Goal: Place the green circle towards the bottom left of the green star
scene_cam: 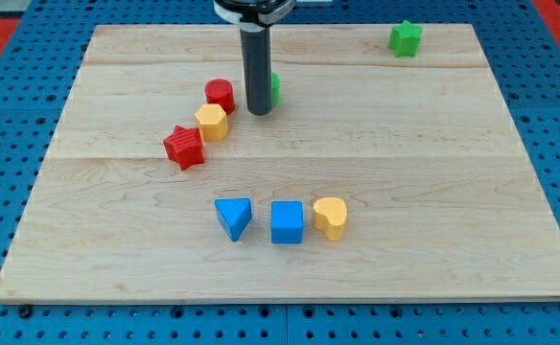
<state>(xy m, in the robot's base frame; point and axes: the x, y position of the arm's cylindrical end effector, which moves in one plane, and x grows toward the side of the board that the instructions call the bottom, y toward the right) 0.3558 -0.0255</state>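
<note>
Clearly the job is barely begun. My tip (259, 111) sits down on the counter (433, 192), and the green circle (274, 88) is just behind it toward the view's right, mostly hidden by the rod so only a green sliver shows; I cannot tell whether they touch. The tool is a plain rod with nothing to open or close, so it holds nothing and can only shove.

The green star (405, 38) lies well off to the tip's right and toward the view's top, near the counter's far edge. The circle is a long way short of a spot below and left of it, so nearly the whole push remains.

Just left of the tip sit the red cylinder (220, 95), the yellow hexagon block (211, 122) and the red star (183, 147). Toward the view's bottom are the blue triangle (233, 218), blue cube (287, 222) and yellow heart (330, 218), all clear of the likely path.
</note>
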